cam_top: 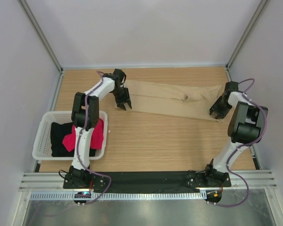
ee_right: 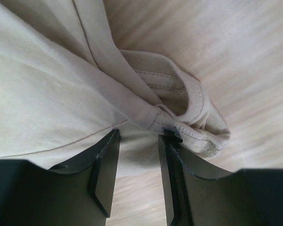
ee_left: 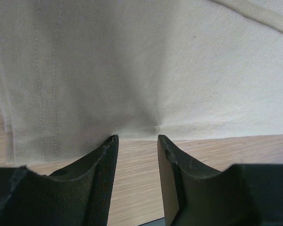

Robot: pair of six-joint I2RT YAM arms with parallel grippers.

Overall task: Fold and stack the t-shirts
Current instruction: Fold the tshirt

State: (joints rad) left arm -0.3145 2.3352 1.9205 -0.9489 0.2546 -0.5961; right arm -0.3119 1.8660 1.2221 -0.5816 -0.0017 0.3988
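Observation:
The tan t-shirt (cam_top: 174, 101) lies as a long folded strip across the back of the table. My left gripper (cam_top: 124, 106) stands open at its left end. In the left wrist view its tips (ee_left: 137, 137) touch the plain long edge of the tan cloth (ee_left: 155, 70), with bare wood between the jaws. My right gripper (cam_top: 218, 113) is at the strip's right end, open. Its jaws (ee_right: 140, 134) straddle the edge of the cloth (ee_right: 52, 94) next to the bunched ribbed collar (ee_right: 193, 99). A red-pink shirt (cam_top: 98, 133) and a black shirt (cam_top: 59, 134) lie in the basket.
The white slotted basket (cam_top: 42, 136) sits at the near left, beside the left arm. Grey walls and metal posts (cam_top: 40, 35) enclose the table on three sides. A black strip (cam_top: 146, 179) runs along the near edge between the arm bases.

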